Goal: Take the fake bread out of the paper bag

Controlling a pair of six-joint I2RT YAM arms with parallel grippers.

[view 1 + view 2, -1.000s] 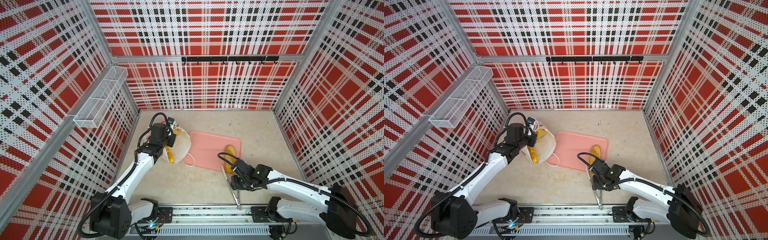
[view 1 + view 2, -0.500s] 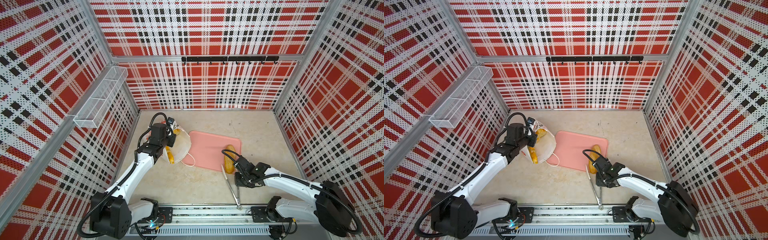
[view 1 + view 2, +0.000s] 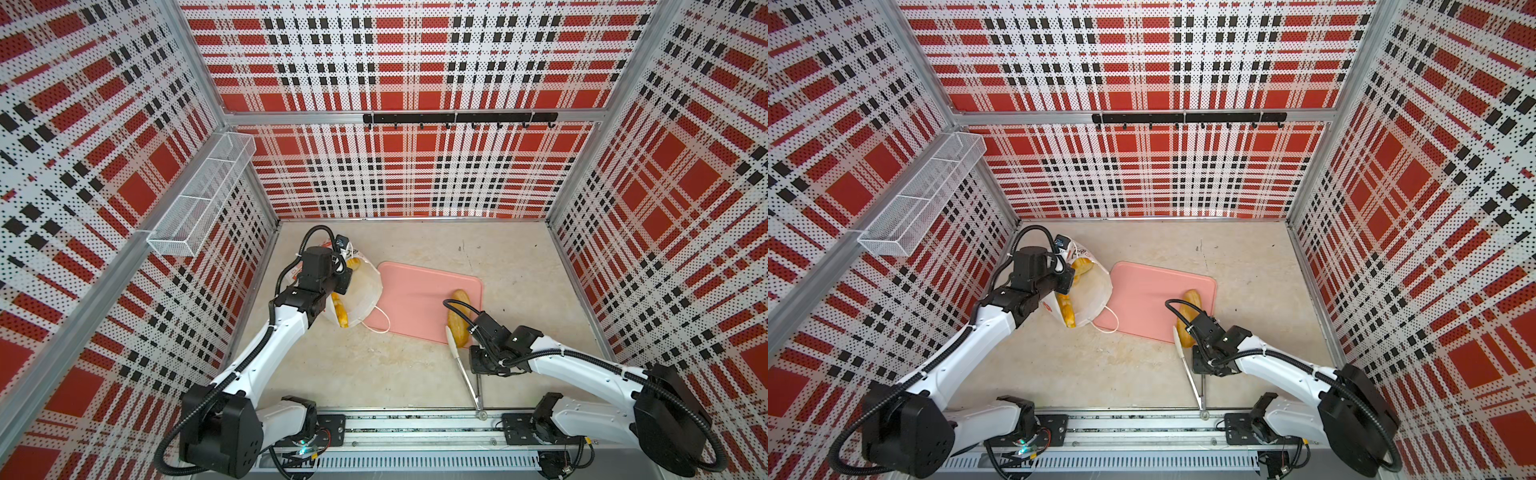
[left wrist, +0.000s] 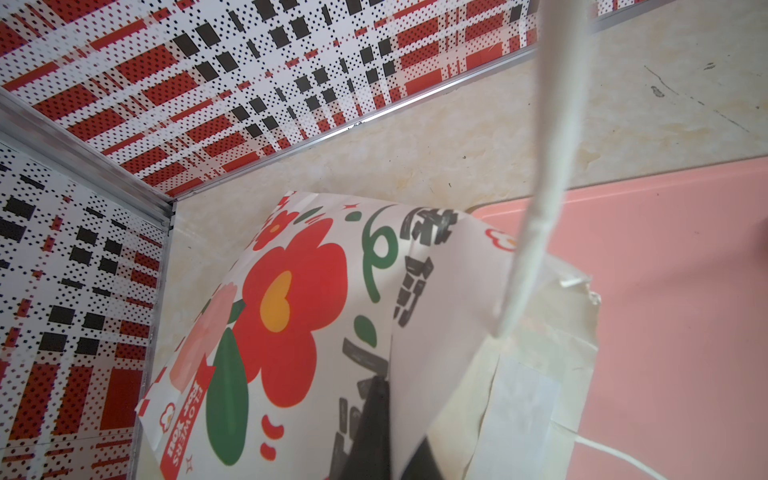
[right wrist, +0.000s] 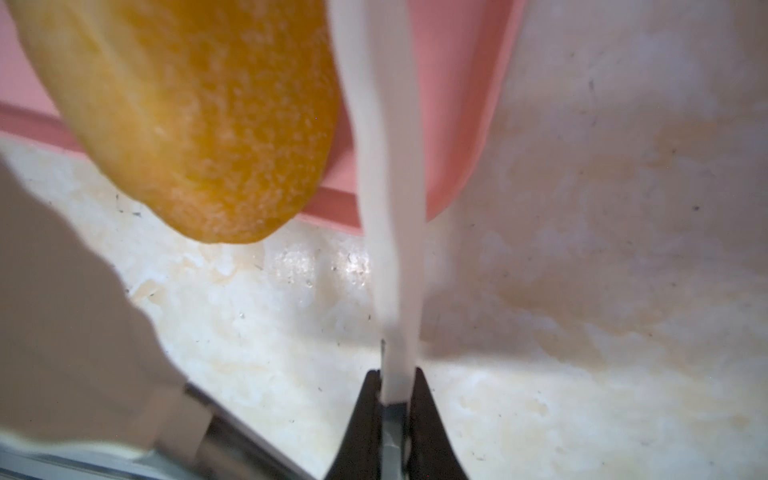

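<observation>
glossy oblong loaf [image 3: 455,330], smooth pink tray [image 3: 415,291]

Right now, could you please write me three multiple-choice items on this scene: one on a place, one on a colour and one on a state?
1. Where does the loaf outside the paper bag lie?
A. On the tray, at the corner nearest the right arm.
B. Inside the bag.
C. Under the tray.

2. What colour is the tray?
A. Blue.
B. Pink.
C. Green.

3. How do the right fingers stand?
A. Wide open over the bag.
B. Shut on the loaf.
C. Shut on the tongs.

Answers:
1 A: both top views show it on that corner.
2 B: the tray is plainly pink.
3 C: the right wrist view shows them pinching one arm of the tongs.
</observation>
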